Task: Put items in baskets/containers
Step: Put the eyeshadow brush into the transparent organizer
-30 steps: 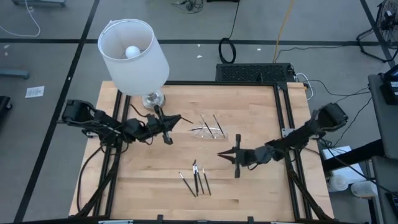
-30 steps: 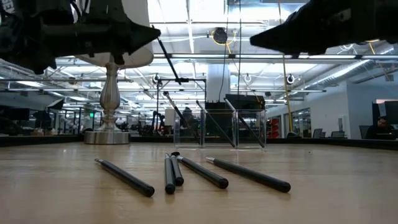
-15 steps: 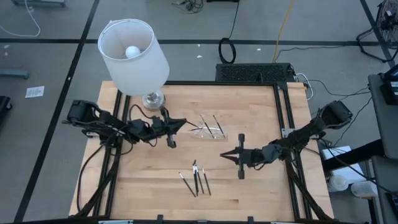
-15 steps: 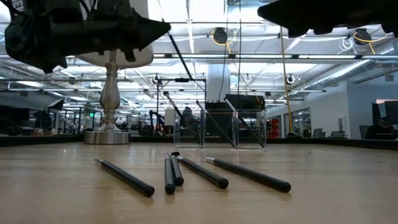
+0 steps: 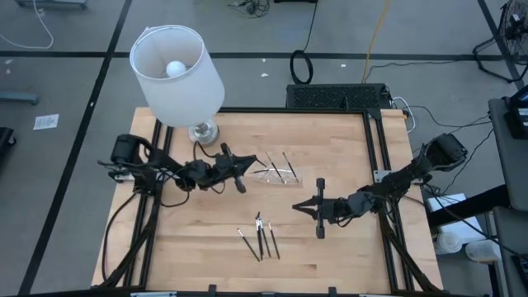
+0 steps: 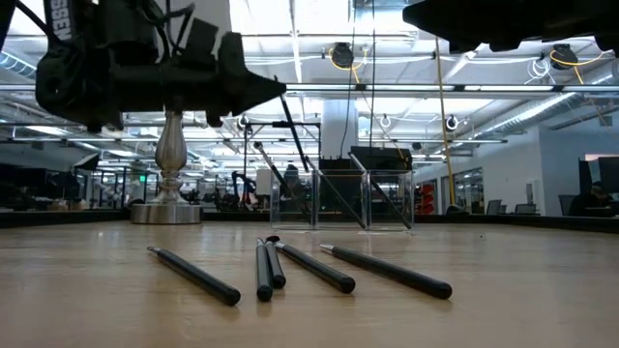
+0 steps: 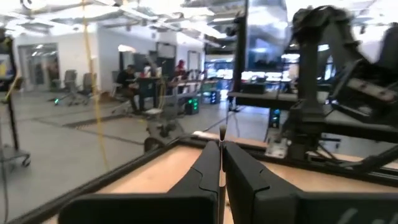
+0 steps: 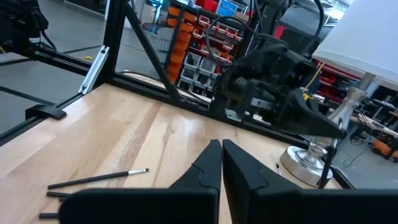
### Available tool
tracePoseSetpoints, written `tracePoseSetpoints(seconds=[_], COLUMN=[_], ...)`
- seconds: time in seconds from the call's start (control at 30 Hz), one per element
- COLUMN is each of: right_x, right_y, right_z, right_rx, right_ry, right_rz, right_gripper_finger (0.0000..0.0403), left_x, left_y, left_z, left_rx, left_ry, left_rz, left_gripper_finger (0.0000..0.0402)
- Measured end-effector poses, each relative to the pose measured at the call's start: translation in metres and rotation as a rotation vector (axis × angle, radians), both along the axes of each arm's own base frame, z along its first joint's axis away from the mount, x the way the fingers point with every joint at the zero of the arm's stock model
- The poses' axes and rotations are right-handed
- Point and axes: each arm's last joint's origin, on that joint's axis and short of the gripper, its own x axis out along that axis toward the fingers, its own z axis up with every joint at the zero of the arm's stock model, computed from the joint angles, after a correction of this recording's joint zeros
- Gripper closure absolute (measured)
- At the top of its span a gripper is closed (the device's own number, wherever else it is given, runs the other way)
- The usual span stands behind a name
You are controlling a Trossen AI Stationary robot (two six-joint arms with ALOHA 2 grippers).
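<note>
Both arms matte black, jointed in blocky segments, black cables looped along them. Left gripper (image 5: pixel 247 162), centre-left of frame: tapered black wedge. Right gripper (image 5: pixel 297 206), centre-right: same pointed form, short black crossbar behind the tip.

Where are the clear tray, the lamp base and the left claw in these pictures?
clear tray (image 5: pixel 276 173), high view, on its near rim.
lamp base (image 6: pixel 166 212), low view, on the round metal foot.
left claw (image 5: pixel 250 161), high view, at its shut fingertips, which pinch a thin stick beside the tray.
</note>
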Motion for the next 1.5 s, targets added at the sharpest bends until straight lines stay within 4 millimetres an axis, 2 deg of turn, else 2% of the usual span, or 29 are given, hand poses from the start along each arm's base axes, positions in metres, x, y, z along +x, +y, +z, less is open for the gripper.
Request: tracePoseSetpoints(seconds=[0.57,1.17,1.4,1.5], right_x=[0.0,0.0,0.0,0.0], right_y=[0.0,-0.001,-0.001,-0.001], right_z=[0.0,-0.001,0.0,0.0], right_rx=[0.073,0.046,0.044,0.051], right_ry=[0.005,0.011,0.002,-0.003], right_rz=[-0.001,-0.005,-0.005,-0.005], right_gripper_finger=[0.0401,0.0402,0.0402,0.0402], left_x=[0.014,0.015,0.014,0.014], left_y=[0.01,0.012,0.012,0.011], left_z=[-0.025,-0.029,-0.032,-0.032], left_rx=[-0.125,-0.144,-0.203,-0.21], left_ry=[0.03,0.059,0.061,0.062], left_rz=[0.132,0.15,0.166,0.164], left_gripper_finger=[0.0392,0.0387,0.0394,0.0385])
